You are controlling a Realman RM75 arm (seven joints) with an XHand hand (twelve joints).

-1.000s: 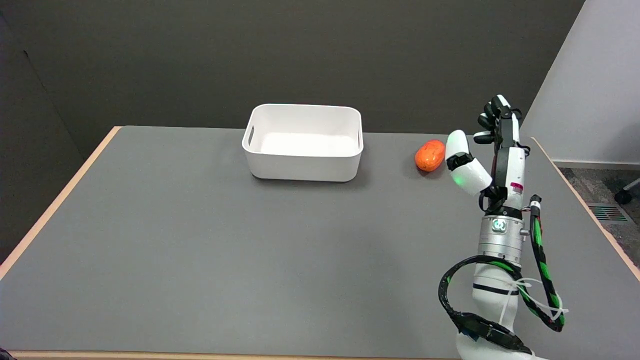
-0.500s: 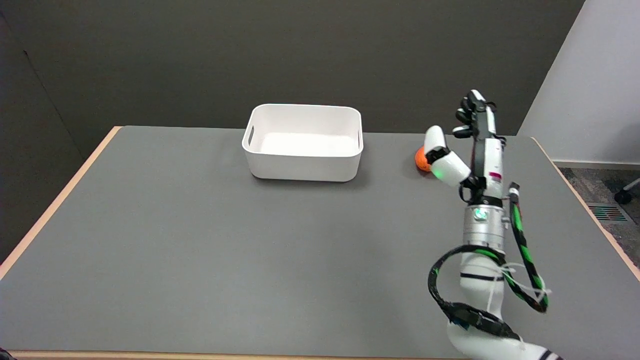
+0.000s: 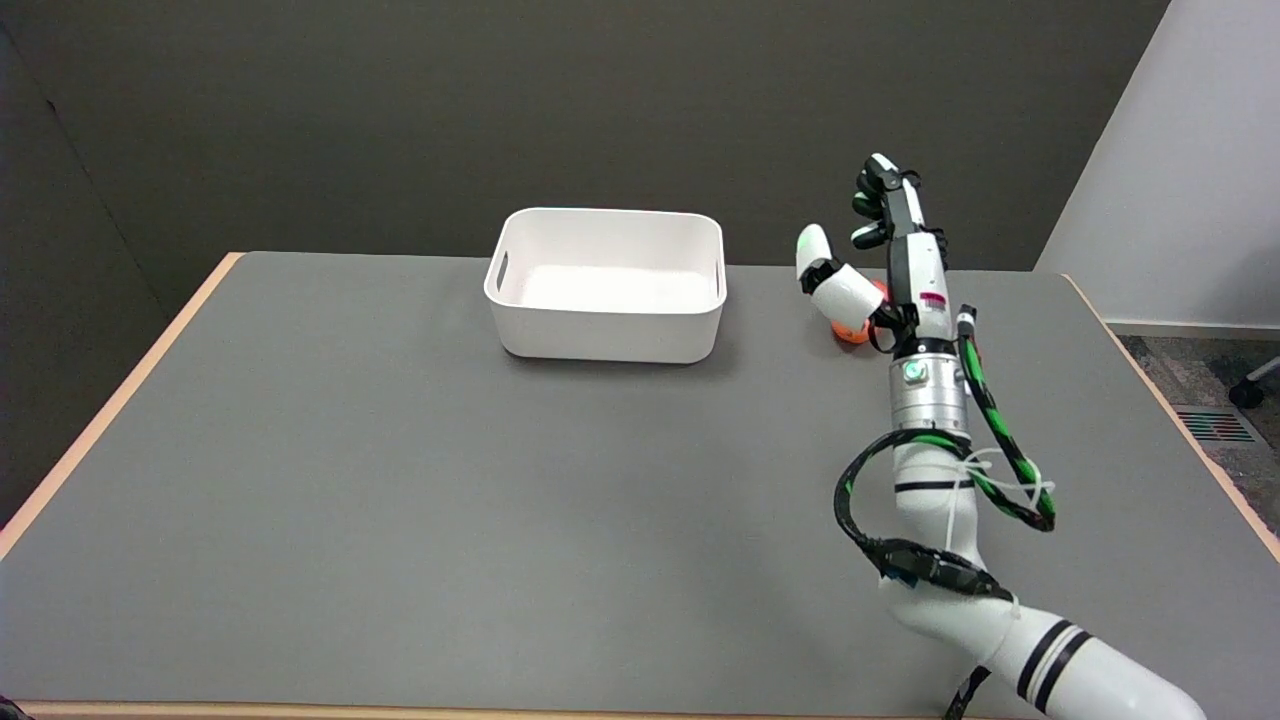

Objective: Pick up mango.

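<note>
- Compared with a second ago, the right arm (image 3: 935, 440) has been swung up and left, so the right hand (image 3: 885, 255) is now placed in front of the mango instead of off to its right. The mango and the tub haven't been shifted at all.
- The grey table (image 3: 400, 480) is seen stretching across most of the view, edged with a pale wooden trim.
- A white tub (image 3: 607, 335) is set near the far edge, left of the hand and well apart from it.
- The hand is held upright with thumb and fingers spread apart, and nothing is gripped in it.
- The mango (image 3: 852, 330), orange, is left lying on the table right of the tub, mostly hidden behind the thumb and palm. Actual contact can't be made out.
</note>
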